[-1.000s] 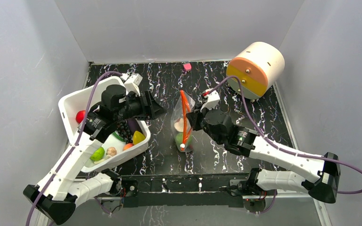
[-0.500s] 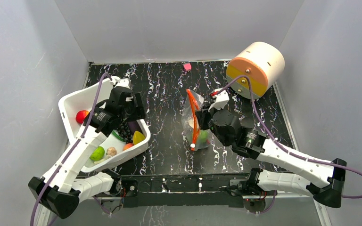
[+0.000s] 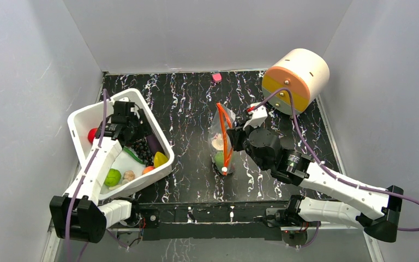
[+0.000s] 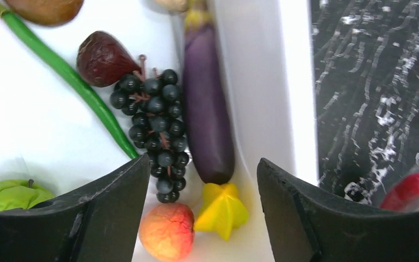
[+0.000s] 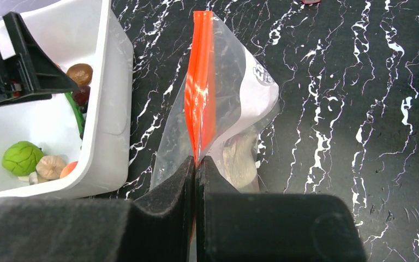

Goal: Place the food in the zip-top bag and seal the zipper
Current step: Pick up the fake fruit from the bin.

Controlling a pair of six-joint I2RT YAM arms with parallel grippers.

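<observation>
Both arm bases sit at 6 o'clock in the top view. Just right of centre, the right gripper (image 3: 233, 139) is pressed shut on the orange-red plastic zipper strip (image 5: 201, 87) of the clear floppy zip-top bag (image 5: 240, 93), which stands upright mid-table on the black white-veined tabletop (image 3: 191, 103). In the right wrist view the padded fingers (image 5: 163, 207) hide everything below the pinch, and whether the strip is sealed along its whole length cannot be told. Its small white end piece (image 3: 225, 170) points toward 6 o'clock. Through the film a pale lump (image 5: 240, 155) and a green round fruit (image 3: 219, 159) show; other contents cannot be made out. At 9 o'clock the left gripper (image 4: 202, 177) hangs over the white plastic tub (image 3: 82, 117), jaws spread wide and holding nothing. Below it a bunch of black grapes (image 4: 155, 131) touches a purple eggplant (image 4: 207, 114) lying along the tub wall. Beside them are a long green bean (image 4: 71, 76), a dark red fig-shaped piece (image 4: 103, 57), a yellow star-shaped piece (image 4: 222, 210), an orange-pink ball (image 4: 166, 232) and a wrinkled green fruit (image 4: 11, 194) partly behind one finger. A red apple (image 3: 93, 135) is half hidden by the left arm. At 2 o'clock lies a cream and orange drum (image 3: 295, 81); at 12 o'clock, a small pink object (image 3: 216, 77), too small to identify.
</observation>
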